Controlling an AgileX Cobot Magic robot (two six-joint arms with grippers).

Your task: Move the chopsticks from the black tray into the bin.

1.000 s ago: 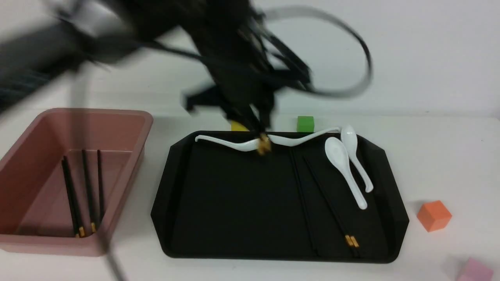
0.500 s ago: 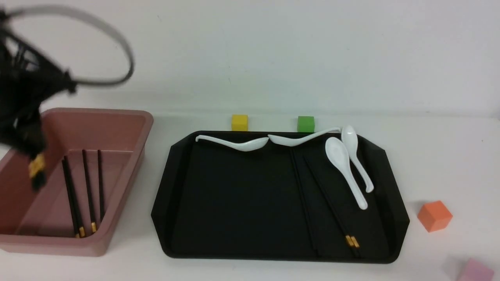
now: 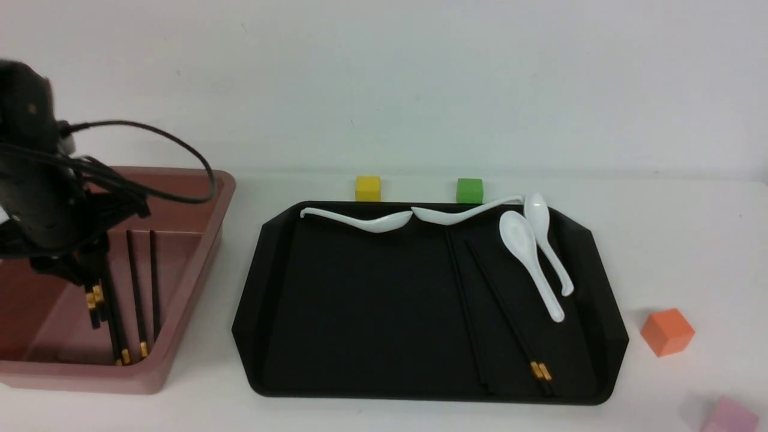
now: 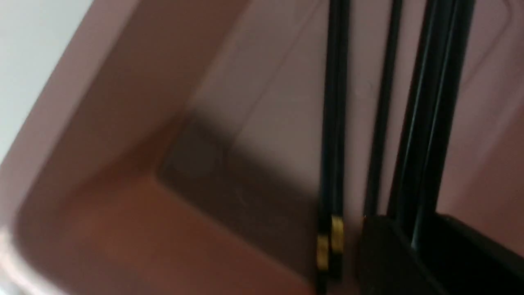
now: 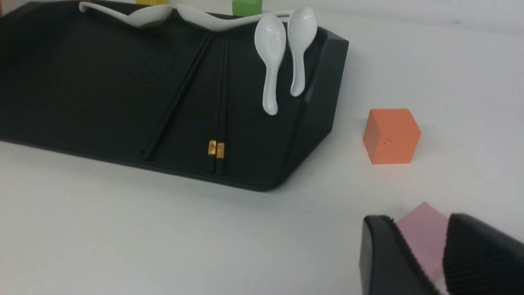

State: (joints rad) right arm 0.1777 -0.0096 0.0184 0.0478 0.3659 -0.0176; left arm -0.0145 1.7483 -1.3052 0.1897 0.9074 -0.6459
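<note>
The left claw (image 3: 95,281) is down inside the pink plastic bin (image 3: 195,273), with two gold-banded chopsticks (image 3: 94,297) running between its fingers; the sticks fill the gap, so I cannot tell whether they are still pinched or loose. The arm hides the bin's far left part, and the front view cuts off its left side. Four more chopsticks (image 3: 137,288) lie in the bin just to the right of that claw, two of them close together; the left wrist view makes out only three of these, besides the two in the claw. Well to the claw's right, the black tray (image 3: 336,300) bears two chopsticks (image 3: 507,309) lying together with their gold bands showing, plus a dark, bandless-looking line (image 3: 465,300) that may be one stick or two, hard to separate from the tray. Four white spoons (image 3: 534,264) are on the tray, farther right or toward its far edge. On the table (image 3: 690,252) are four blocks: yellow (image 3: 368,188) and green (image 3: 470,191) behind the tray, orange (image 3: 667,332) to its right, and pink (image 3: 729,415), cut off by the front view's edge. Only the right wrist view shows the right claw (image 5: 421,233), its fingers apart and partly covering the pink block.
</note>
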